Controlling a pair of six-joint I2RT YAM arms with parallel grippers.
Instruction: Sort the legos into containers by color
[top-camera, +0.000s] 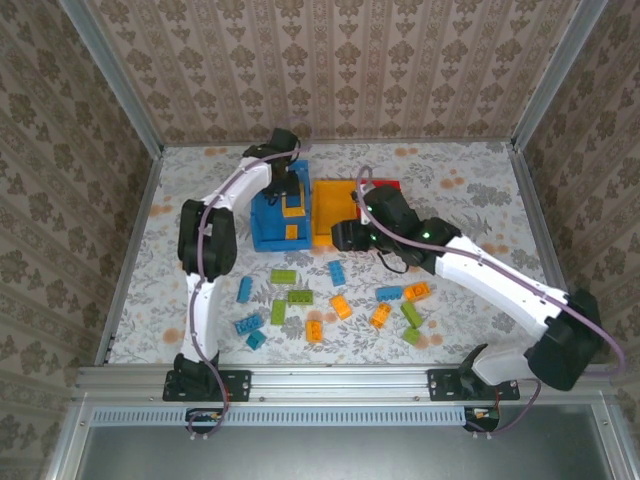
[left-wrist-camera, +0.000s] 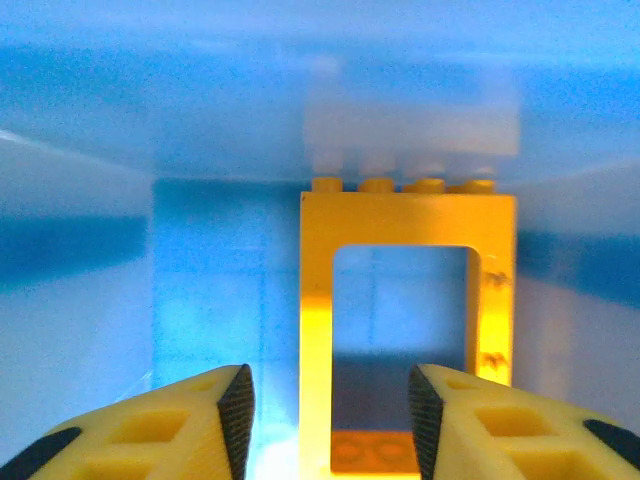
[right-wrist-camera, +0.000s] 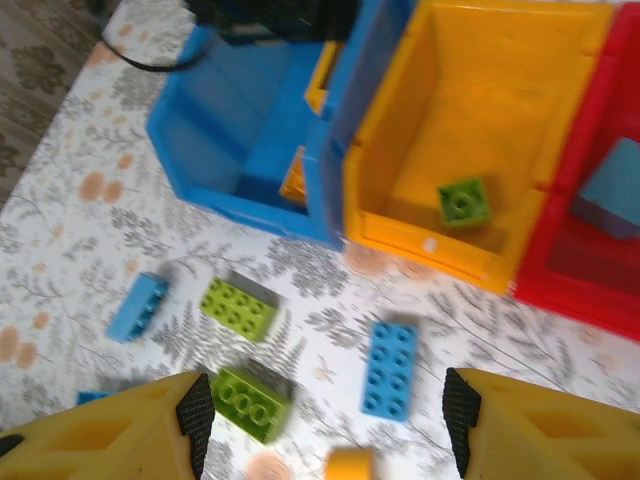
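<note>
The left end effector (left-wrist-camera: 328, 400) sat low inside the blue bin (left-wrist-camera: 200, 280), jaws partly apart and gripping nothing. The yellow frame piece (left-wrist-camera: 315, 300) lay flat just ahead of its fingertips, seemingly because that bin collects yellow-orange pieces. The right end effector (right-wrist-camera: 325, 420) hovered partly open and empty over the worktop (right-wrist-camera: 90, 230), a blue brick (right-wrist-camera: 390, 368) just ahead, probably the next pick.

Three bins (top-camera: 328, 215) side by side at the table's (top-camera: 480, 200) back, loose bricks (top-camera: 341, 306) scattered in front. Frame piece (left-wrist-camera: 408, 218) in left bin (top-camera: 258, 225), one brick (right-wrist-camera: 465, 202) in middle bin (right-wrist-camera: 400, 130).
</note>
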